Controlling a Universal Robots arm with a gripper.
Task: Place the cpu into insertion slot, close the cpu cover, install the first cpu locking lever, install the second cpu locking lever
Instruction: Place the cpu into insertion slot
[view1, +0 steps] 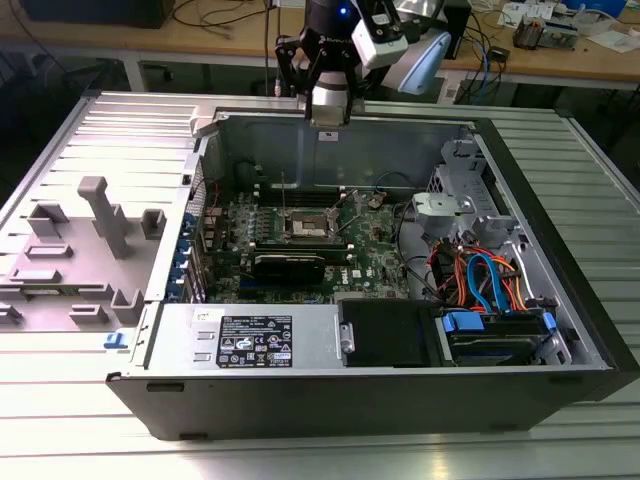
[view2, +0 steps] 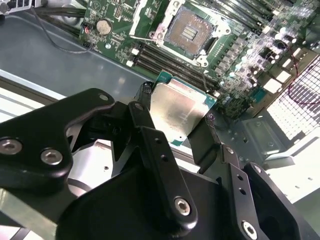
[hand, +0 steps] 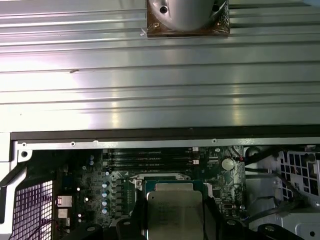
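CPU (view2: 176, 107) count is one. It is a flat square chip with a silver top, and the single gripper (view2: 180, 114) is clenched on it. In the second wrist view, two black fingers (view2: 146, 107) press on its opposite edges.

Going from the exterior view's left, one set of grey plastic holders (view1: 95, 215) stands on the ribbed metal table (view1: 300, 455). Next to it lies one open computer case (view1: 300, 395) with one green motherboard (view1: 375, 262) inside. One insertion slot (view1: 305, 228) sits on this board, with a dark centre and a silver rim, and it is empty. The gripper (view1: 328, 125) hangs above the far wall of the case, so the CPU is in the air, farther away than the slot and apart from it. At the exterior view's right, a bundle of orange and blue cables (view1: 482, 275) fills that corner of the case.

The exterior view gives the whole case and the holders. Both wrist views give the chip between the fingers with the slot (view2: 187, 31) beyond it. The first wrist view shows the CPU (hand: 174, 212) covering part of the slot (hand: 150, 181), and one round battery (hand: 228, 163) beside.
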